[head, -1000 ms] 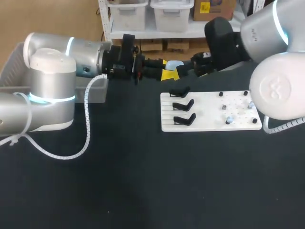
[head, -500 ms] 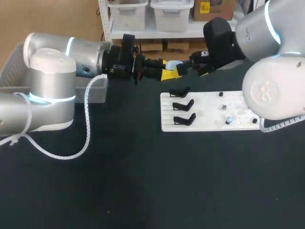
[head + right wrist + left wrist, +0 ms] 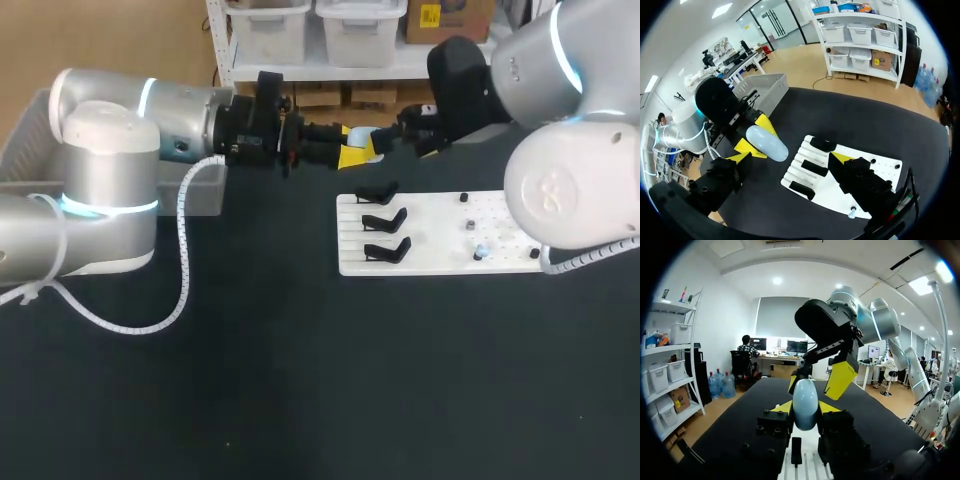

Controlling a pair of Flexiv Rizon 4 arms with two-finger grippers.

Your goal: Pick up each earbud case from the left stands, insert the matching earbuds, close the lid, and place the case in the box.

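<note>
Earbud case (image 3: 805,397) lifted — earbuds (image 3: 481,250) waiting.
You're gripping it in the left pincer (image 3: 805,408); right pincer (image 3: 791,159) is hanging open alongside.

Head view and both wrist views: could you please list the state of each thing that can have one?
earbud case: lid closed, held in the air.
left tool: shut on the earbud case.
right tool: open, empty, near the earbud case.
three black stands: all empty.
</note>
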